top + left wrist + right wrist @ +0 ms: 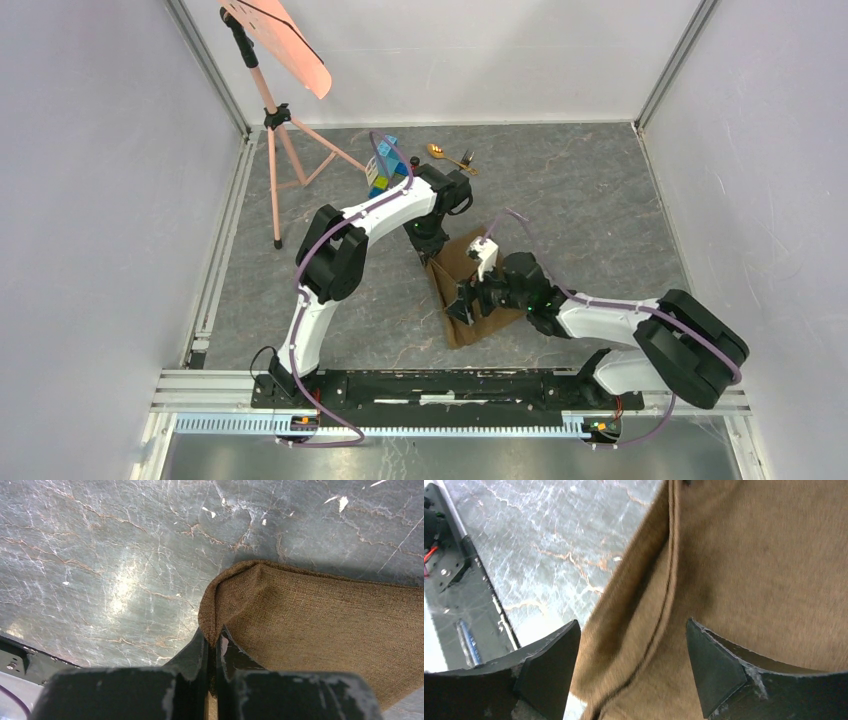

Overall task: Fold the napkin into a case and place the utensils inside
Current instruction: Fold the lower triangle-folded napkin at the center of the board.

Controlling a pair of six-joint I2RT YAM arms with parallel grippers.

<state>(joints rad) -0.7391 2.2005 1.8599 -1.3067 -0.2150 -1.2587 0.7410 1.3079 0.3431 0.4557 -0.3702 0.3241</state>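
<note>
Mounting rail [430,385]: runs along the near edge of the tabletop [600,200]; both arm bases are bolted to it.
Right arm [610,315]: reaches from the near right corner leftward toward the middle of the tabletop, held low.
Right gripper [631,665]: jaws spread wide, nothing clamped. It sits over the near part of the napkin [749,555], and brown cloth fills the gap between its fingers [549,670]. Contact between fingertips and cloth: cannot tell.
Napkin: brown woven cloth, about mid-tabletop, somewhat nearer the near edge than the far one. It is folded over, and the right wrist view shows a doubled edge running along it.
Left gripper [216,640]: jaws closed tight on a folded corner at the napkin's far left end. The cloth rounds over the fingertips, and a shadow lies under its far edge on the marble.
Left arm [370,215]: rises from the near left corner and bends over toward the middle, ending just beyond the right gripper.
Toy blocks [385,165]: coloured stack toward the far edge, left of centre, partly hidden by the left arm.
Spoon [438,152]: gold, flat on the marble near the far edge, just right of the blocks and well apart from the napkin.
Fork [467,158]: dark, just right of the spoon; touching it or not: cannot tell.
Tripod [285,150]: stands toward the far left corner and carries a tilted pink panel [290,45].
</note>
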